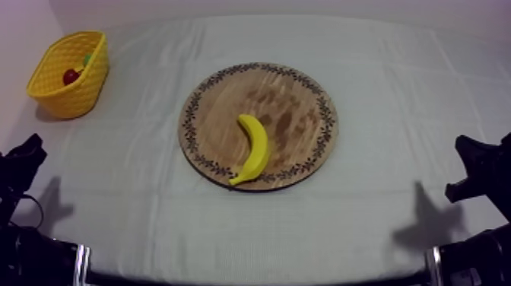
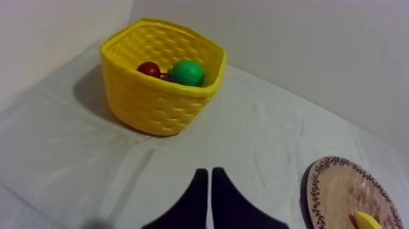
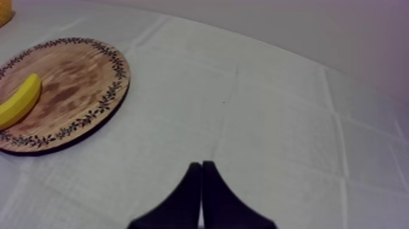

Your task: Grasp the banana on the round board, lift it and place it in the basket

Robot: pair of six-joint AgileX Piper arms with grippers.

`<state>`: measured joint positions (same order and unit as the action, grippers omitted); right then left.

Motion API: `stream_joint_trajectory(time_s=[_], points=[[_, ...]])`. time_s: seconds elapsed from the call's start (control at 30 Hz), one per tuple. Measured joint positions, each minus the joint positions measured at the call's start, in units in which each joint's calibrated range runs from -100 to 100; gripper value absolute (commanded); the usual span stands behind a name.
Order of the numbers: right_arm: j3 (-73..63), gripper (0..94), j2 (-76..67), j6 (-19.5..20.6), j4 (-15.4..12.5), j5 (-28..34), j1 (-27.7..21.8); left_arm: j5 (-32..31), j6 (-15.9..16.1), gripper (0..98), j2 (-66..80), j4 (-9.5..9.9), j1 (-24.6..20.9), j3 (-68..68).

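Note:
A yellow banana [image 1: 254,147] lies on the round wooden board [image 1: 304,106] at the table's middle, its tip near the board's front rim. The yellow basket [image 1: 70,74] stands at the far left and holds a small red fruit [image 1: 71,76] and a green fruit [image 2: 187,72]. My left gripper [image 1: 24,156] hovers above the table at the left, shut on nothing, its fingers [image 2: 210,183] together as a wedge pointing toward the basket [image 2: 159,76]. My right gripper [image 1: 465,156] hovers above the table at the right, shut as well [image 3: 201,167], with the board [image 3: 79,67] and banana [image 3: 19,100] off to its side.
Grey-white cloth [image 1: 395,76] covers the table, with open room between the board and basket and on the right half. A pale wall runs behind the basket.

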<state>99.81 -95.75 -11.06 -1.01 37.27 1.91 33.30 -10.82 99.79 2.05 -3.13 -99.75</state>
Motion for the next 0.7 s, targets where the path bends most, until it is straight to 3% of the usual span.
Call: stream_joint_trajectory(time_s=[0.5, 0.7], points=[[0.0, 0.3, 0.0, 0.0, 0.1, 0.1, 0.0, 0.0, 0.0, 0.1, 0.0, 0.0, 0.0, 0.0], [0.0, 0.3, 0.0, 0.0, 0.1, -0.1, 0.0, 0.0, -3.1, 0.1, 0.0, 0.0, -0.3, 0.0]])
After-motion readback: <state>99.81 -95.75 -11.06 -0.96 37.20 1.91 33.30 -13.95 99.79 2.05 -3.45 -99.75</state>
